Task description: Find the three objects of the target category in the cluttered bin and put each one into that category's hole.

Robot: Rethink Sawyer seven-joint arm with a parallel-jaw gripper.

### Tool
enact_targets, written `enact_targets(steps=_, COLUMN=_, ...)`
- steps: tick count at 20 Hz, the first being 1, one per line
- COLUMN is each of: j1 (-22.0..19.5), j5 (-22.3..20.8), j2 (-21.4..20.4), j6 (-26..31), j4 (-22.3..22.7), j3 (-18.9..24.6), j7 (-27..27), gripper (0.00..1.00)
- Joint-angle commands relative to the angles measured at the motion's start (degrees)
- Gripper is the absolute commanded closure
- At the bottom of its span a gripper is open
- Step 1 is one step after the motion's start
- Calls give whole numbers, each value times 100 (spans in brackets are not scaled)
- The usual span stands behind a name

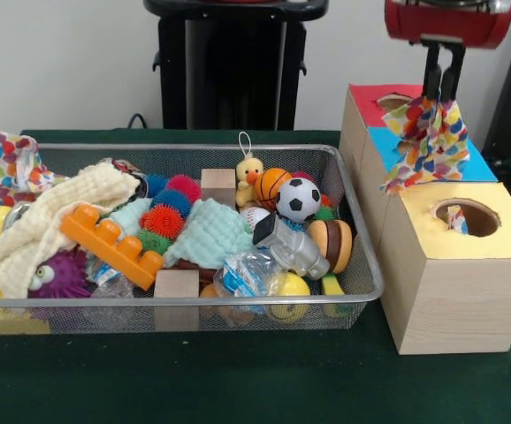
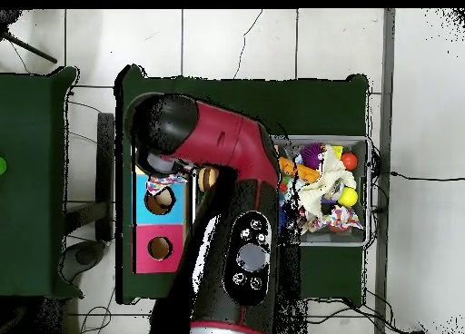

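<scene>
nearest the camera, the yellow-topped box [image 1: 468, 265] already shows a scrap of patterned fabric inside its round hole [image 1: 465, 216]. just behind it, the gripper [image 1: 442, 88] is clamped on a multicoloured polka-dot cloth [image 1: 425, 141], which hangs loosely above the blue section [image 1: 375, 146] of the sorting box, short of the yellow hole. the risk is that the trailing cloth drapes over the hole's rim or catches the box edge on release, because it hangs wide and limp. to the side, the wire bin [image 1: 362, 256] holds another patterned cloth [image 1: 15, 163] at its far corner, tucked against the cream blanket [image 1: 52, 216], which could drag along.
</scene>
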Motion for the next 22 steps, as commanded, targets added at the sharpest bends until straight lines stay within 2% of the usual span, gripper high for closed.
enact_targets(steps=1, j1=23, j5=-13, j2=1204, j6=398, j4=-1444, j3=-63, j7=2571, gripper=100)
enact_targets(steps=9, j1=-37, j5=120, j2=2100, j6=943, j4=-2851, j3=-193, j7=3196, gripper=100)
enact_targets(steps=13, j1=-82, j5=224, j2=2421, j6=1115, j4=-3363, j3=-221, j7=3603, gripper=100)
enact_targets(steps=18, j1=-67, j5=225, j2=2136, j6=1142, j4=-3221, j3=-132, j7=3493, gripper=100)
enact_targets(steps=22, j1=-16, j5=246, j2=2137, j6=1109, j4=-3247, j3=-76, j7=3630, gripper=100)
